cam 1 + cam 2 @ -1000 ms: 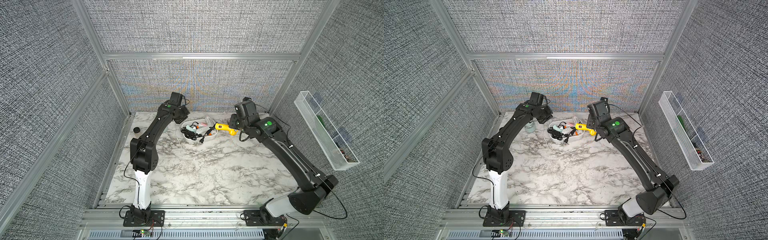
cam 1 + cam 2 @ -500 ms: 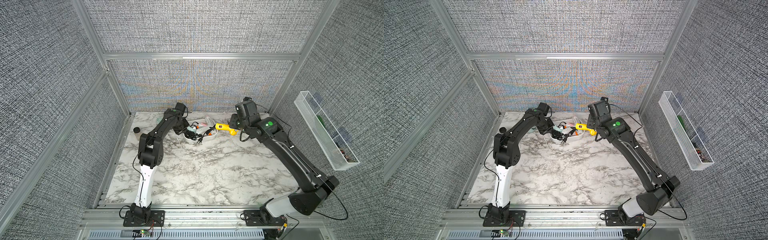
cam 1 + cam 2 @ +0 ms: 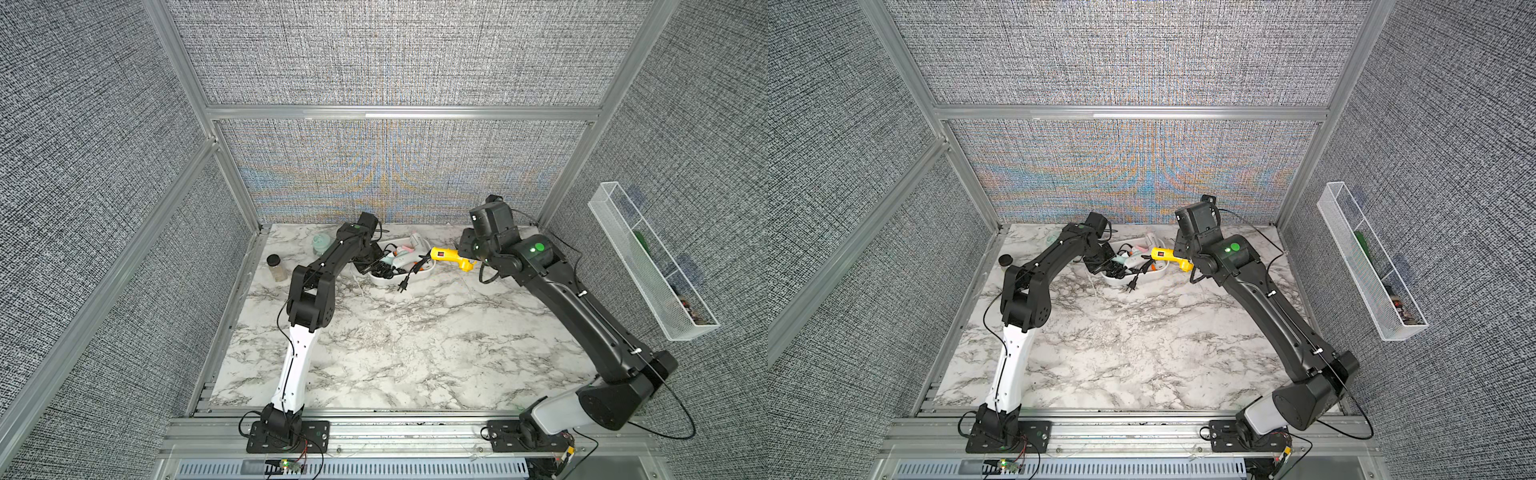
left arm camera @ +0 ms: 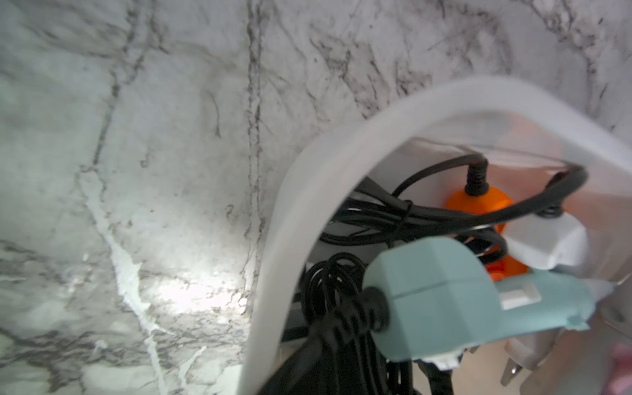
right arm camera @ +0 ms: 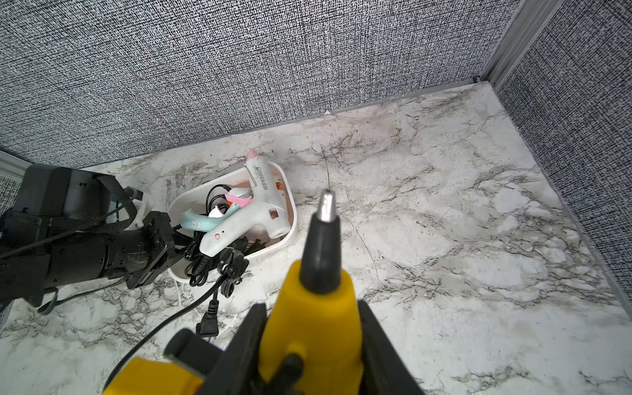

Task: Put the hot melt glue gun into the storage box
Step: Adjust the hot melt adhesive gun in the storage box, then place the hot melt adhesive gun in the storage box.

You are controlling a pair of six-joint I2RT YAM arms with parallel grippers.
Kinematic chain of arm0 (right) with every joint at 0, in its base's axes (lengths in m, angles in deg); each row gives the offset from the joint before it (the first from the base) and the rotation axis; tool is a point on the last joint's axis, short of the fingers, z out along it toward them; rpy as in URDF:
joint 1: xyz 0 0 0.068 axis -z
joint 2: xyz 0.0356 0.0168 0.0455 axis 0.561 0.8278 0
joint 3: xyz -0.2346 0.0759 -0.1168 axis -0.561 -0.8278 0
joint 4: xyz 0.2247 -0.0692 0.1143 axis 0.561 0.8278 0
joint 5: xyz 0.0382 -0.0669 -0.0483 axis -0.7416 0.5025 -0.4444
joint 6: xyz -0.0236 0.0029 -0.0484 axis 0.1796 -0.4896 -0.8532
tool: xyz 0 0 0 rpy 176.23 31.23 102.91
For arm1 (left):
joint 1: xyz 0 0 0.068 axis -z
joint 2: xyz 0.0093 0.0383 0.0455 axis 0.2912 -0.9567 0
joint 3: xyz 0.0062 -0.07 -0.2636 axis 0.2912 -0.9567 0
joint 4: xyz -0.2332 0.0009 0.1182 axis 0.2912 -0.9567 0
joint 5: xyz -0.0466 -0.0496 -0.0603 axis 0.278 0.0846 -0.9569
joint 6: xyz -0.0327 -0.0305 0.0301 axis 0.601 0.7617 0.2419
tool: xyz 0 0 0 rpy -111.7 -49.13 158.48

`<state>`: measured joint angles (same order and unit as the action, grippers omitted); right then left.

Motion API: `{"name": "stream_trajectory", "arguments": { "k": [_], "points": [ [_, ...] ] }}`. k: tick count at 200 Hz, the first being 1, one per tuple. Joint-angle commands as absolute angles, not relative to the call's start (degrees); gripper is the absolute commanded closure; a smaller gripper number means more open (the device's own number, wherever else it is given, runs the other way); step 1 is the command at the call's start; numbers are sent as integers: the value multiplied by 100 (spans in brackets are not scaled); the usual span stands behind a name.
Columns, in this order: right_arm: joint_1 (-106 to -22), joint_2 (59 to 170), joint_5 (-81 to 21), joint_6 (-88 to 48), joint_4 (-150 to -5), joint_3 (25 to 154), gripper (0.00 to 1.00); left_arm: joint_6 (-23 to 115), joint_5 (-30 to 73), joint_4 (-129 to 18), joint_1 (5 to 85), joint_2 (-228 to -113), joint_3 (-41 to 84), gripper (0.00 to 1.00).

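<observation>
yellow hot melt glue gun (image 3: pixel 451 257) is clamped in the right gripper (image 5: pixel 311 342) and held off the marble table (image 3: pixel 395 340), just beside the 3 o'clock end of the storage box (image 3: pixel 424 277), which sits at 12 o'clock on the table. its plug (image 3: pixel 401 286) droops by the box's near rim. the left gripper (image 5: pixel 160 249) has its jaws together at the box's 9 o'clock end, among black cords (image 5: pixel 201 263); whether it pinches anything i cannot tell. the carry looks nearly done. next comes a short shift toward 9 o'clock and a lowering. the white glue gun (image 5: pixel 260 201) and teal glue gun (image 5: pixel 196 222) already crowd the box, so room is tight.
</observation>
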<state>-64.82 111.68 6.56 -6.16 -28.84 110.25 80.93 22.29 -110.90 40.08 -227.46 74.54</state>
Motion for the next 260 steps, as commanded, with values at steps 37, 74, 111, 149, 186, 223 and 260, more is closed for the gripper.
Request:
{"name": "stream_trajectory", "arguments": {
  "k": [37, 74, 111, 149, 186, 223, 260],
  "points": [
    [-6504, 11309, 651, -866, -3284, 11490, 85, 7821, 2543, -11756, 4025, -21897, 7683, 73],
    [-6598, 11800, 709, -1143, -3567, 11911, 85, 7783, 2650, -11878, 4010, -21438, 7754, 50],
    [-6682, 12666, 876, -1562, -3825, 12560, 86, 7846, 2787, -11911, 3930, -20938, 7597, 48],
    [-6747, 13648, 793, -1860, -3950, 13334, 85, 7832, 2929, -11730, 3718, -20124, 6915, 48],
    [-6796, 14495, 660, -2114, -3691, 13996, 85, 7794, 3058, -11709, 3527, -19525, 6239, 48],
    [-6750, 15284, 476, -2399, -2976, 14686, 85, 7777, 3064, -11669, 3420, -19348, 5766, 48],
    [-6674, 15545, 272, -2413, -2713, 14668, 85, 7768, 3050, -11668, 3398, -19348, 5685, 48]
  ]
}}
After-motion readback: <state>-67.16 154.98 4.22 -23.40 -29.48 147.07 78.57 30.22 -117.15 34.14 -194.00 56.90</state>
